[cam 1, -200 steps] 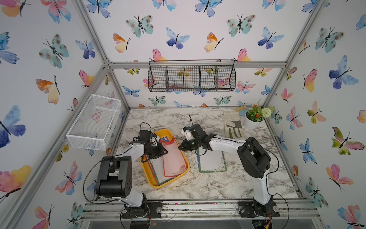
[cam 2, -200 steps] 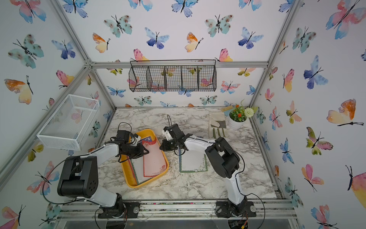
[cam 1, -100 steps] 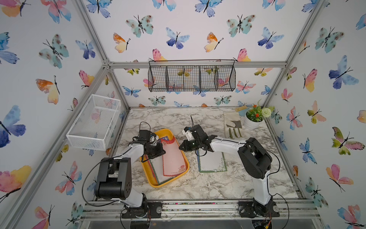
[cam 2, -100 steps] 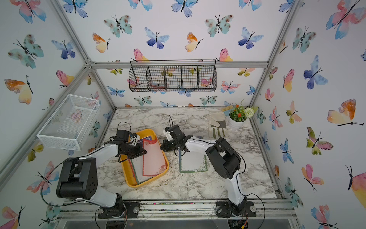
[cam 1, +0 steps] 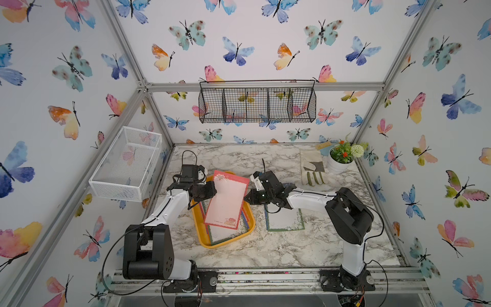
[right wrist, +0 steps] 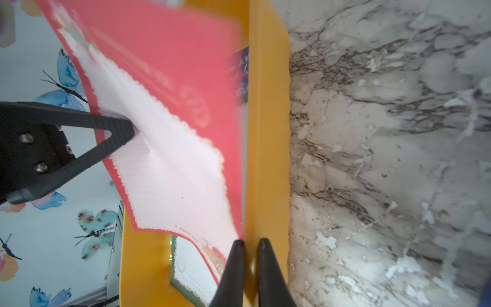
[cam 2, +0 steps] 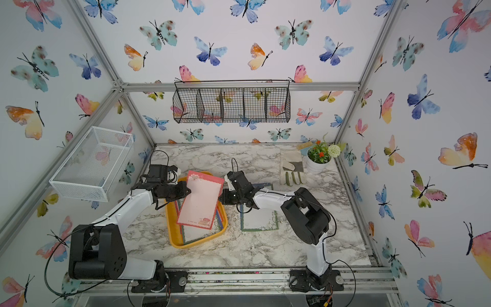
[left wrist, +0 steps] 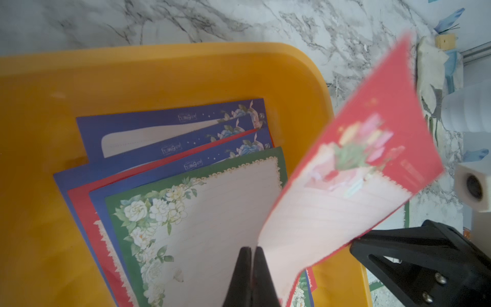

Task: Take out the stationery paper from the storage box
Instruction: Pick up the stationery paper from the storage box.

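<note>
As the left tool (left wrist: 252, 252) pinches its edge, stationery paper (cam 1: 228, 204) slants — over the storage box (left wrist: 159, 74).

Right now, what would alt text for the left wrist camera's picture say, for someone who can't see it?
The left gripper is pinched shut on the edge of a red-bordered sheet, held up above a yellow storage box. A green-bordered sheet and blue-bordered sheets lie fanned in the box, with marble table beyond.
</note>
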Controlling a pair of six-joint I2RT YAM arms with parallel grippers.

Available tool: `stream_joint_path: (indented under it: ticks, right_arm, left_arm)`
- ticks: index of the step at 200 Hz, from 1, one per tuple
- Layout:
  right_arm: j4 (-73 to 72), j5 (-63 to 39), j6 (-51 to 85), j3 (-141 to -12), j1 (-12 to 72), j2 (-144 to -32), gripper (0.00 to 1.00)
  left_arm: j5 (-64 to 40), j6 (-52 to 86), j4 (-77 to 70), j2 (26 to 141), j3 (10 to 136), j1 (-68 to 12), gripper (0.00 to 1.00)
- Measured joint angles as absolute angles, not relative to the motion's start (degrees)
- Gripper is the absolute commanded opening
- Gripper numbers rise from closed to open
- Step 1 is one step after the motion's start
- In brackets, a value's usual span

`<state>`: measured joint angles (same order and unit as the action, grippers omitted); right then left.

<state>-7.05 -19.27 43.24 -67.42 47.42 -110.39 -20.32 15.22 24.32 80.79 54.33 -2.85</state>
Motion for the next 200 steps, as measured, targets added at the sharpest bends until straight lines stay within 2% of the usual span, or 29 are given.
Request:
stream_joint_path:
  ticks: [86,134,158,200]
  right_arm:
    - [-17.7,-16.0,53.0,-59.6,47.7,-107.7,0.11]
    - [-21.3,-14.0,56.8,-58.7,48.6,-107.7,0.15]
    - [-22.3,-13.3,58.0,-58.7,49.1,-107.7,0.24]
    - [-22.0,-11.4,58.2,-58.7,49.2,-107.4,0.48]
  left_arm:
    - [-18.7,15.7,25.1,74.6,59.9,-2.6,0.00]
    - [-18.7,15.7,26.7,73.7,62.2,-2.6,0.00]
    - [-18.7,15.7,27.6,73.5,63.2,-2.6,0.00]
    - [-19.2,15.7,28.1,72.7,64.8,-2.6,0.00]
